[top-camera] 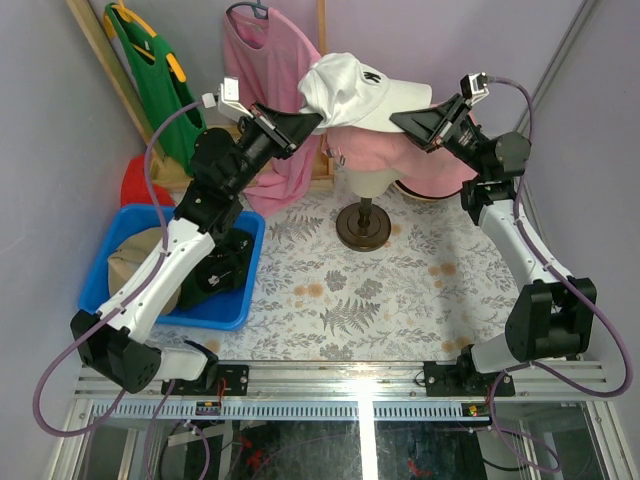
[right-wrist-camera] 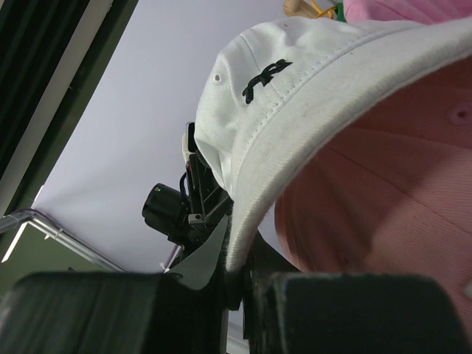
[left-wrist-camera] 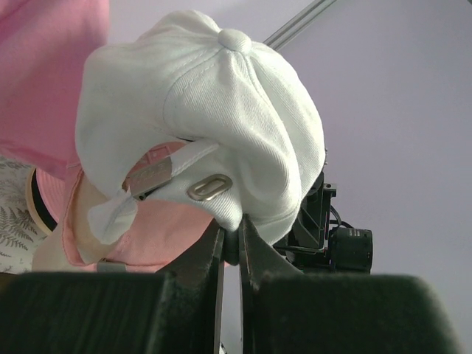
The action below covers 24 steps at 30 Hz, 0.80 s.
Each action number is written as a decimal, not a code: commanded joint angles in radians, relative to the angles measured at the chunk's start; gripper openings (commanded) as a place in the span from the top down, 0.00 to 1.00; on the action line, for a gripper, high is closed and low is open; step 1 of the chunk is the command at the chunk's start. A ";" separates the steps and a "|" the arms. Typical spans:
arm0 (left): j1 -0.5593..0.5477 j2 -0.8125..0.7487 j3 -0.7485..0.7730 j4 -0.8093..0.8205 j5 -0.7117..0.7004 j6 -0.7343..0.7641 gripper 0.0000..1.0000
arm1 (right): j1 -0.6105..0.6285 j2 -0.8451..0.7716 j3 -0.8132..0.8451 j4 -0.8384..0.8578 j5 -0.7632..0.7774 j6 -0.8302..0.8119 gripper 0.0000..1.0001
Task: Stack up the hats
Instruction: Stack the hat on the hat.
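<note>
White cap (top-camera: 355, 90) is pinched tight, left jaws at the back, right jaws on the brim, held over the pink cap (top-camera: 430, 165); next, lower it on squarely

Arms raised, left hand (top-camera: 317, 122) clamped, right hand (top-camera: 397, 120) clamped

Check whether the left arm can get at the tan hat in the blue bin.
Probably not yet: the left gripper is shut on the white cap, shared with the right gripper. The tan hat lies in the blue bin beside that arm, so once freed, likely yes.
</note>
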 commanded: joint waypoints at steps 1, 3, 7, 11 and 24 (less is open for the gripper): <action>0.092 -0.011 0.053 0.054 -0.150 0.090 1.00 | -0.148 -0.033 0.003 0.139 0.120 0.042 1.00; 0.091 -0.001 0.060 0.052 -0.135 0.095 1.00 | -0.159 -0.035 -0.009 0.154 0.116 0.052 1.00; 0.092 0.013 0.061 0.054 -0.117 0.099 1.00 | -0.185 -0.038 -0.037 0.184 0.108 0.077 1.00; 0.091 0.024 0.064 0.060 -0.095 0.100 0.97 | -0.216 -0.034 -0.063 0.234 0.101 0.114 1.00; 0.091 0.035 0.050 0.097 -0.037 0.087 0.76 | -0.285 -0.014 -0.139 0.407 0.078 0.236 1.00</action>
